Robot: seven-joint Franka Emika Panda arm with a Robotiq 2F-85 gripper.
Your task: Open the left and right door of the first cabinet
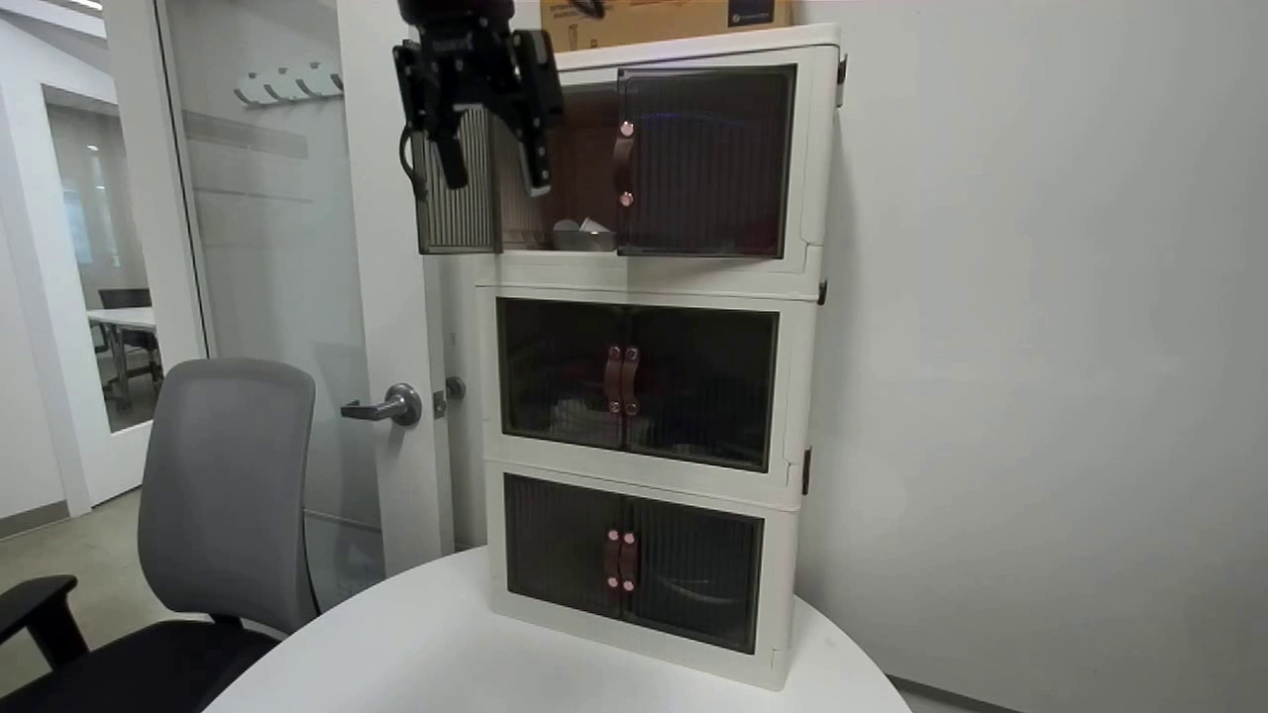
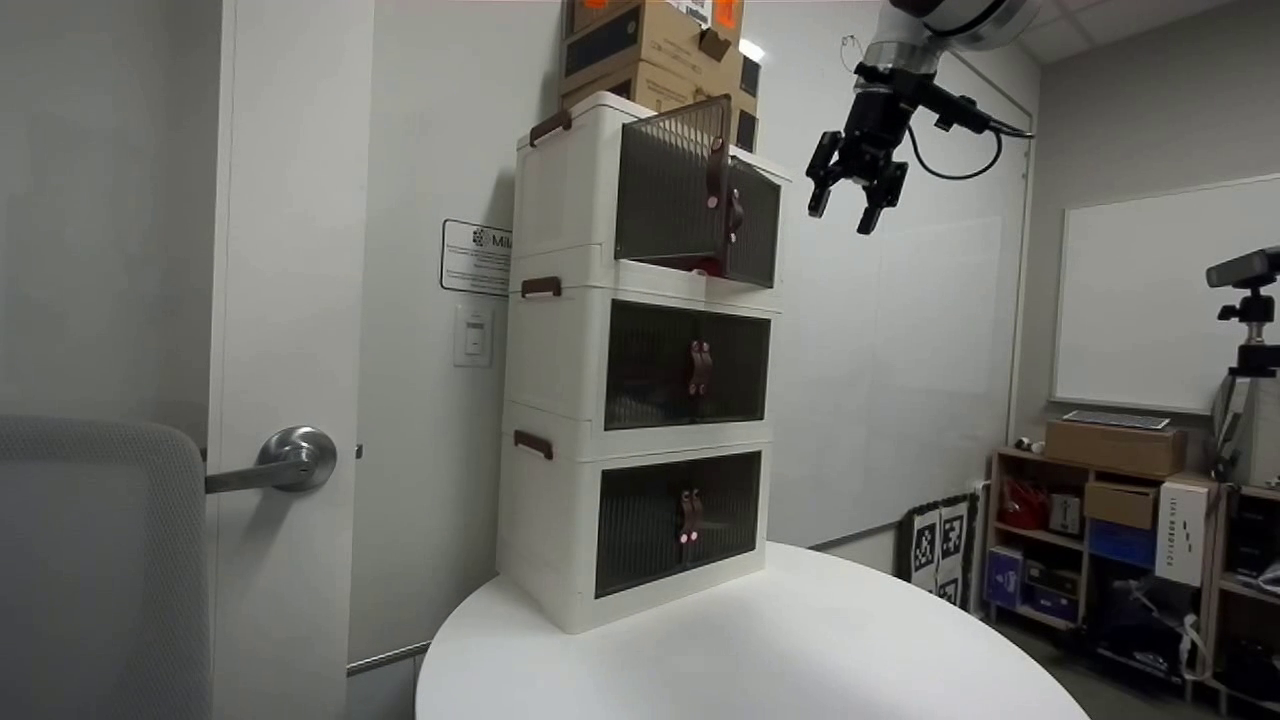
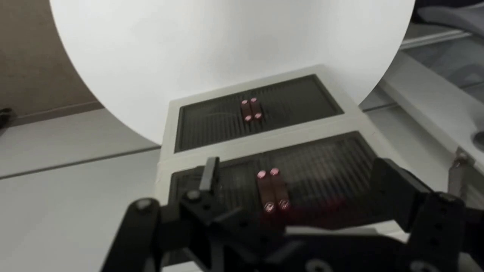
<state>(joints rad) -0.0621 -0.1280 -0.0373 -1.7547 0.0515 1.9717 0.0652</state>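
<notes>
The hand (image 2: 843, 213) hangs in the air out in front of the cabinet (image 1: 812, 149), its fingers (image 3: 210, 173) spread apart with nothing between them; an exterior view shows it clear of both doors. Of the pair, the left door (image 1: 461, 218) is swung outward, leaving that half of the cabinet open, with a small tray (image 1: 584, 241) showing inside. The right door (image 1: 708, 163) stands across its own half; it may be slightly ajar, though I cannot tell for sure. So the first half of the job looks done, and the step in hand is most likely lining up for the right door. The next move calls for bringing the hand in to that door's free edge, by the handle (image 1: 623, 163), getting a finger behind it, and drawing it out in an arc toward its outer side. The approach should keep off the left door, which could be knocked back. Below, the middle doors (image 1: 649, 388) and bottom doors (image 1: 649, 566) are shut and want leaving alone; the tabletop (image 1: 446, 634) carries the lot, and boxes (image 2: 665, 45) sit above.
</notes>
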